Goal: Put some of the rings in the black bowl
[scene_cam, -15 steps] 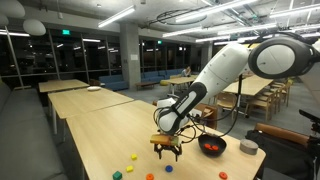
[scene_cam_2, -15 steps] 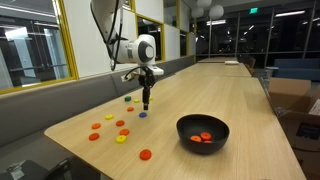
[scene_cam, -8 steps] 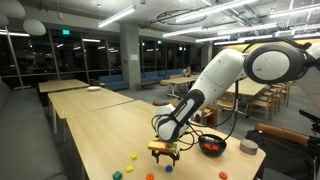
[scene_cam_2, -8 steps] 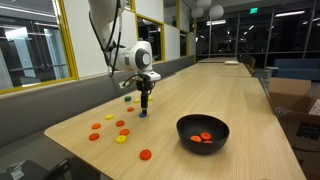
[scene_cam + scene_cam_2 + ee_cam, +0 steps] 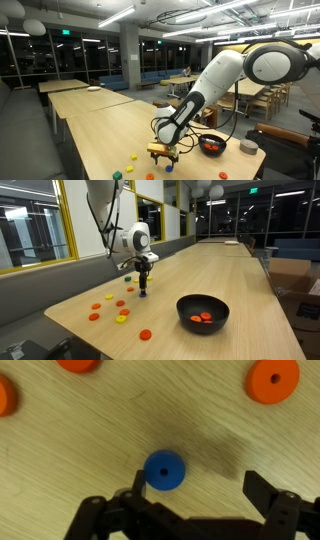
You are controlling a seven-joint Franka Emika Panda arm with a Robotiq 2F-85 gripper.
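The arm arches from high down and forward to a low reach, its gripper pointing straight down in both exterior views, and in the wrist view its two dark fingers stand spread wide apart, gripping nothing.

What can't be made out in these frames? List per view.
- Wrist view: whether the open gripper touches the table beside the blue ring. Height is unreadable from above, and the finger bases are cut by the bottom edge.
- Wrist view: orange ring, cut off by the top edge.
- Exterior view: how many orange-red pieces lie in the black bowl. They are too small, and the near wall hides some.
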